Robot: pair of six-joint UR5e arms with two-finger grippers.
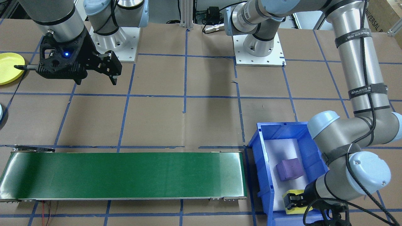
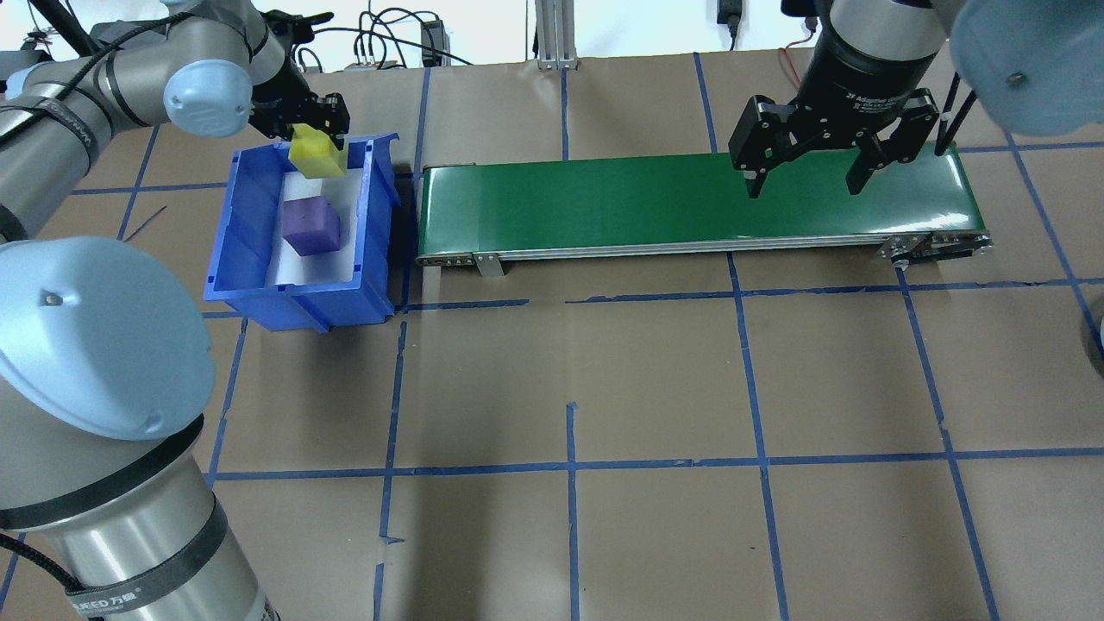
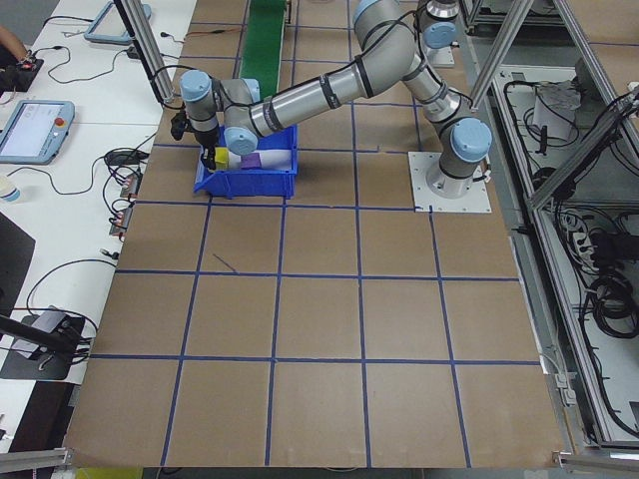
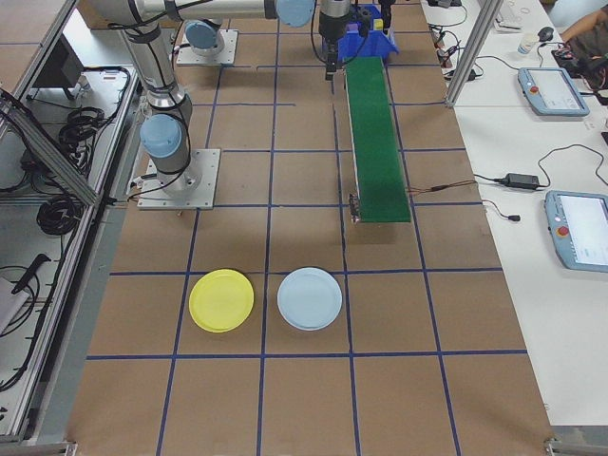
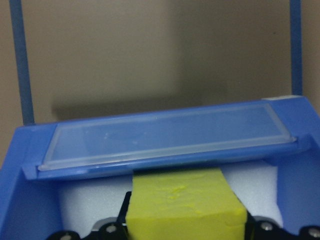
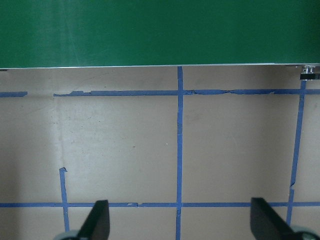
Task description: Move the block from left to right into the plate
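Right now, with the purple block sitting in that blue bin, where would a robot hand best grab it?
Probably from straight above, pinching two opposite flat sides of the purple block. It sits low inside the blue bin, whose walls block any sideways approach, and its boxy faces give flat surfaces.

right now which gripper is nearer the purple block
Left. The left gripper is at the blue bin's far end, shut on the yellow block, just beyond the purple block. The right gripper hangs open by the conveyor's opposite end.

Yellow block (image 5: 186, 202): matt, foam-like, slightly rough. Bin (image 2: 250, 259): glossy blue plastic. Conveyor belt (image 2: 655, 203): smooth green, metal-edged. Surface (image 2: 655, 388): matt brown paper.
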